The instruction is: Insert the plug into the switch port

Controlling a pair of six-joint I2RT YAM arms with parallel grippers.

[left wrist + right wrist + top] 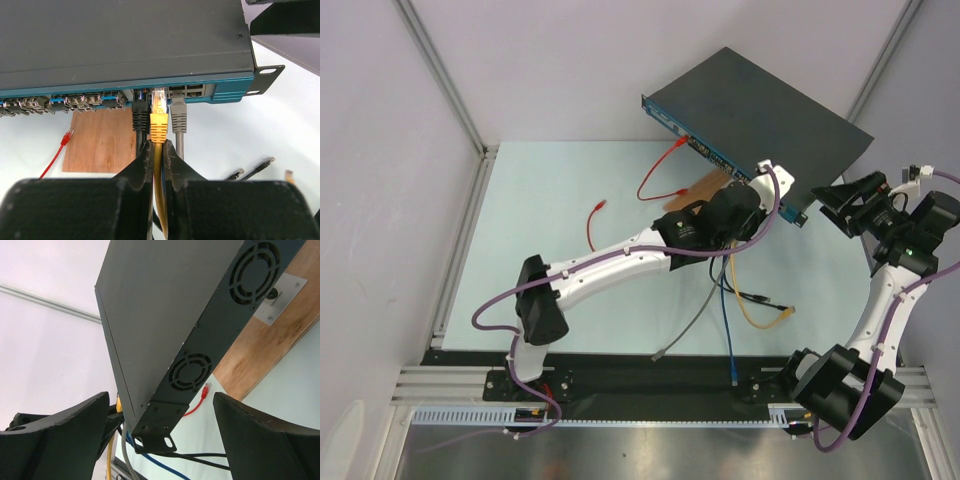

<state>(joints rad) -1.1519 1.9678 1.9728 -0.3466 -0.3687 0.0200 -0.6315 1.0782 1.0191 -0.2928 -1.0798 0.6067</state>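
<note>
The switch is a flat black box tilted at the back of the table, with a blue front face and a row of sockets. My left gripper is shut on the yellow cable just behind the yellow plug. The plug's clear tip sits just outside a port between a black plug and a grey plug. In the top view the left gripper is at the switch's front. My right gripper is open, with both fingers just off the switch's end.
A brown wooden board lies under the switch. Red cables lie at the left of the table. Blue, grey and yellow cables trail towards the near edge. Loose black plug ends lie on the right.
</note>
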